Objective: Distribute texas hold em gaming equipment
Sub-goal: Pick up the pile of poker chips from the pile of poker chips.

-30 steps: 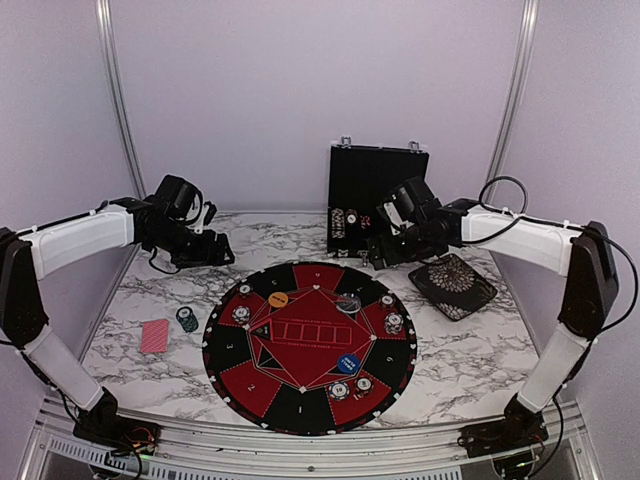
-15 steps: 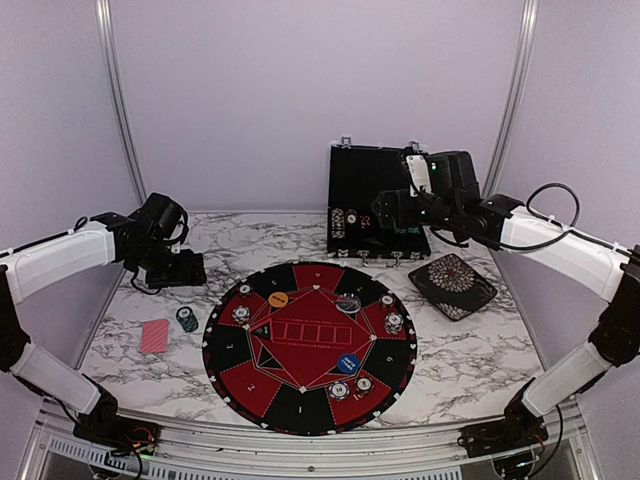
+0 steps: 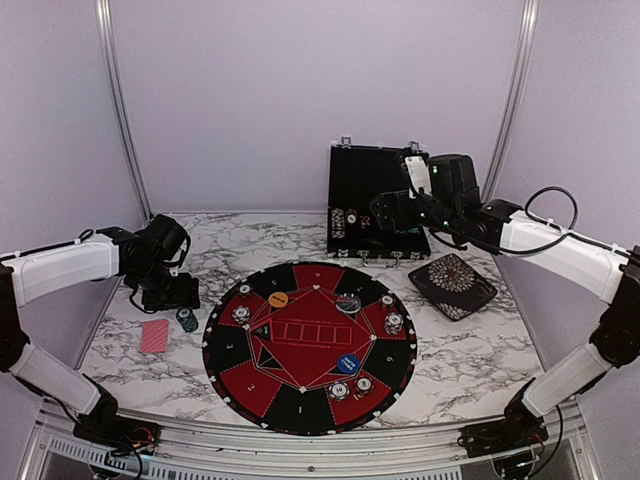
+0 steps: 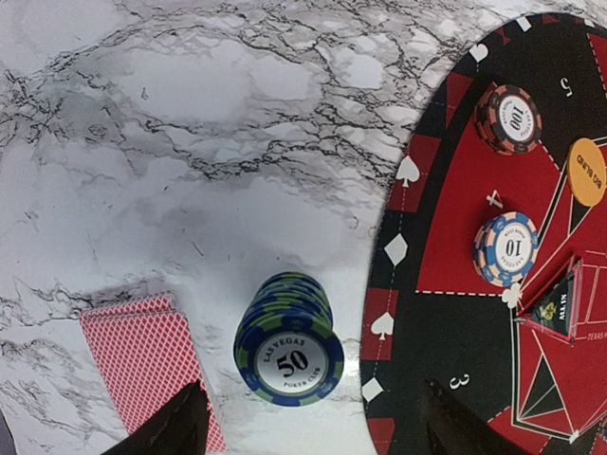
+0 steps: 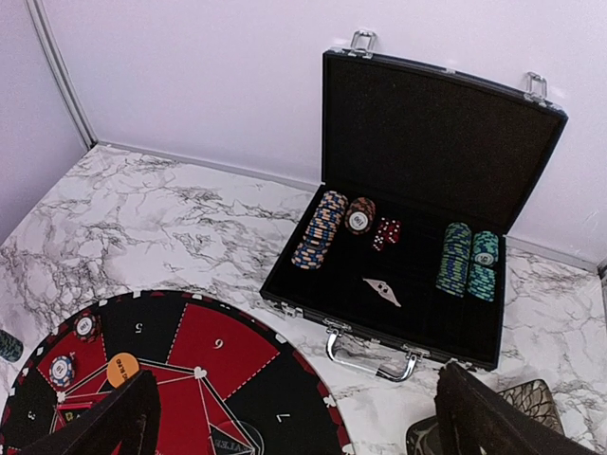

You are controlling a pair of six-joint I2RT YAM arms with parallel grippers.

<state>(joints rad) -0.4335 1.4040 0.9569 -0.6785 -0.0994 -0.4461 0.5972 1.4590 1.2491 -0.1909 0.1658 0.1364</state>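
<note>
From above, the left gripper (image 3: pixel 176 296) hangs just over the teal chip stack (image 3: pixel 187 319), which sits beside the red-backed cards (image 3: pixel 154 336) left of the mat (image 3: pixel 232 372). A crooked drop could topple that stack. A second ago this arm was farther back.

In the left wrist view the jaws stand apart and empty around the stack. One finger (image 4: pixel 175 427) hovers over the cards' edge and might pinch them too.

The right wrist view shows jaws spread wide and empty, looking at the open case (image 5: pixel 417 142) of chips (image 5: pixel 321 229). Reaching in could snag the rim. Earlier this gripper sat lower, nearer the mat.
</note>
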